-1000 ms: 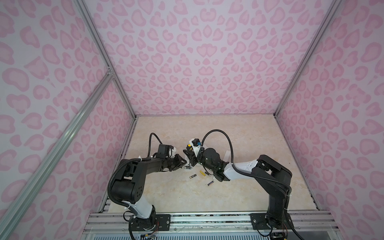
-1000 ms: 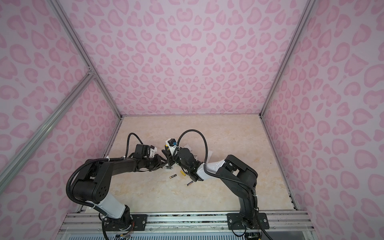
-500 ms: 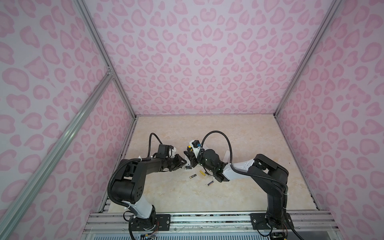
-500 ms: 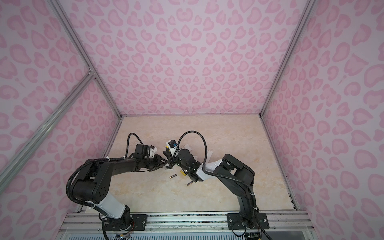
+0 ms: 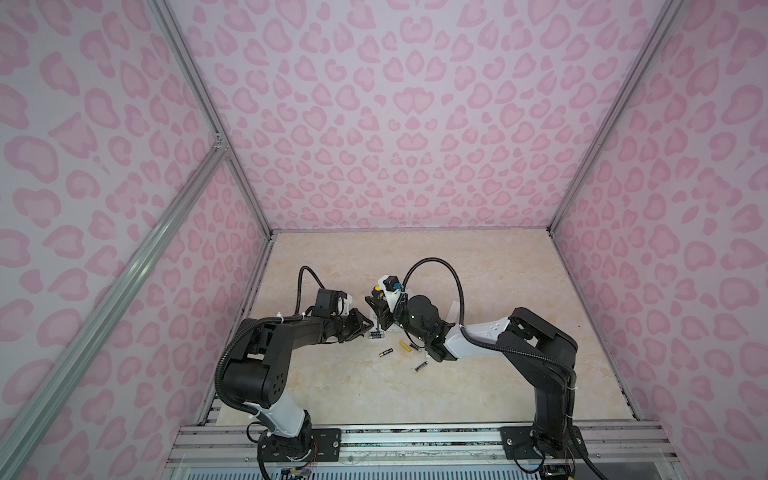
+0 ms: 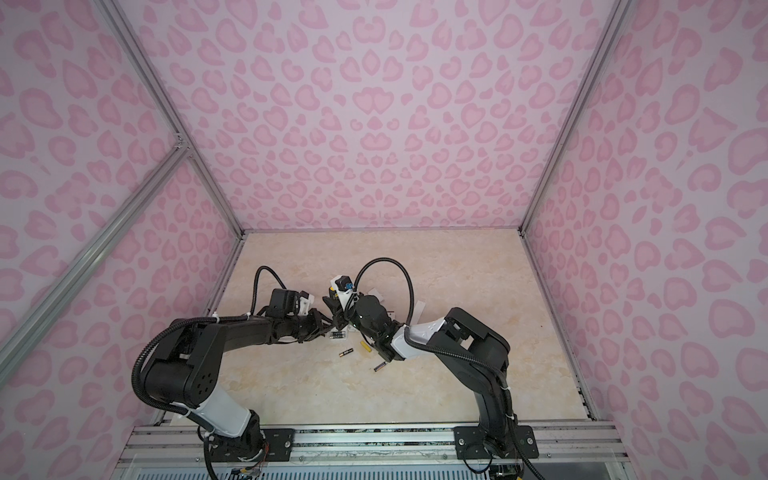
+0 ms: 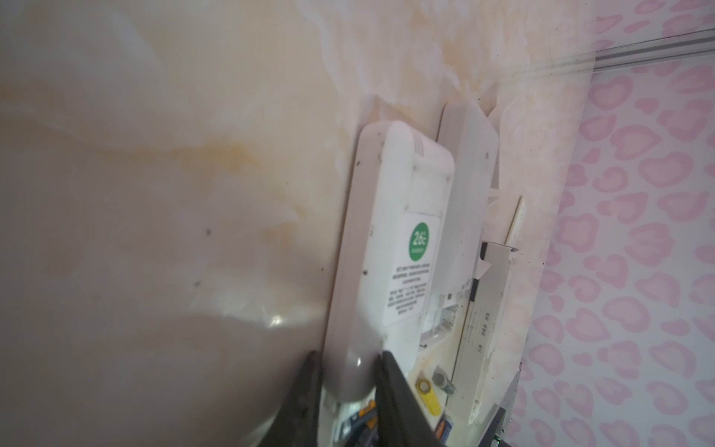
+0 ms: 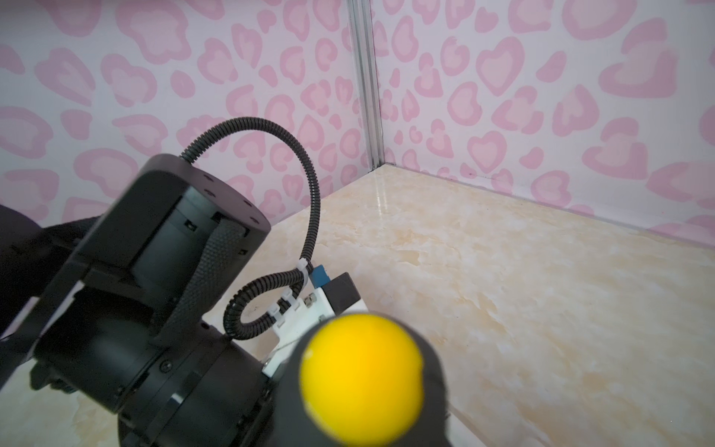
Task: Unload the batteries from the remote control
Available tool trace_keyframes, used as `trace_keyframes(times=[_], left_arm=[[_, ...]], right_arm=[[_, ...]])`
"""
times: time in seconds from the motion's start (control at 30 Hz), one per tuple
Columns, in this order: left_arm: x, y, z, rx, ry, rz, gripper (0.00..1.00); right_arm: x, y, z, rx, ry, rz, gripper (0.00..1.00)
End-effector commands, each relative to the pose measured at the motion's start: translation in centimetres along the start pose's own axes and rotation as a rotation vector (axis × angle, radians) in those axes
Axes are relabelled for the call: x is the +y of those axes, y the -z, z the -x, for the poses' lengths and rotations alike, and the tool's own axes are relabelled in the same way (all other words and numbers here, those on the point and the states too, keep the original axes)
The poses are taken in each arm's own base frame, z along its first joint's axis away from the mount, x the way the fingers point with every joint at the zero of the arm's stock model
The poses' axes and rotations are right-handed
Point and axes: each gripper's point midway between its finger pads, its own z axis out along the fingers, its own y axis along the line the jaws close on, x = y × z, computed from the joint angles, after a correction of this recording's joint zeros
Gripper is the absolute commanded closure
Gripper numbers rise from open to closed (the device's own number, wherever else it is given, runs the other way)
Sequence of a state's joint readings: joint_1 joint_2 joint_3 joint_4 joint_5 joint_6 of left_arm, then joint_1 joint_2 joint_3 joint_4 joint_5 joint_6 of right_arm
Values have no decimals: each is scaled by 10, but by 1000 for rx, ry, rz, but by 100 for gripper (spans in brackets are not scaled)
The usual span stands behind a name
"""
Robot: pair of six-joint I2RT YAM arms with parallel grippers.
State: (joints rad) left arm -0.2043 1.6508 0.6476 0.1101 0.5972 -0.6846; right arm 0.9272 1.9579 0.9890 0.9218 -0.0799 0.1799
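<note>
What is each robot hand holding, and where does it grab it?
The left gripper pinches the white remote at its rounded end. The right gripper seems to hold the screwdriver by its handle, below the yellow cap.

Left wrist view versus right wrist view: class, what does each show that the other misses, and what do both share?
Only the left wrist view shows the left gripper clamped on a white remote with a green sticker, a second remote behind it, and a yellow battery. Only the right wrist view shows the yellow end of a screwdriver, a ribbed cable and a black arm joint. Both show the marble table and pink wall.
</note>
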Motion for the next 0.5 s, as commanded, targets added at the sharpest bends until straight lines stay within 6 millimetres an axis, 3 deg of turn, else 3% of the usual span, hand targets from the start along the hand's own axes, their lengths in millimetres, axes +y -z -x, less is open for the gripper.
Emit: trace_keyframes(times=[0.0,0.3,0.47], left_arm=[[5,1,-2,3,-1,20,72],[5,0,-2,3,-3,22,72],[5,0,-2,4,-2,22,72]], right_arm=[[1,-5,-5,-3,10,7,100],[1,6,-19,54,-16,18,100],[1,19,-17,63,-31,13,100]])
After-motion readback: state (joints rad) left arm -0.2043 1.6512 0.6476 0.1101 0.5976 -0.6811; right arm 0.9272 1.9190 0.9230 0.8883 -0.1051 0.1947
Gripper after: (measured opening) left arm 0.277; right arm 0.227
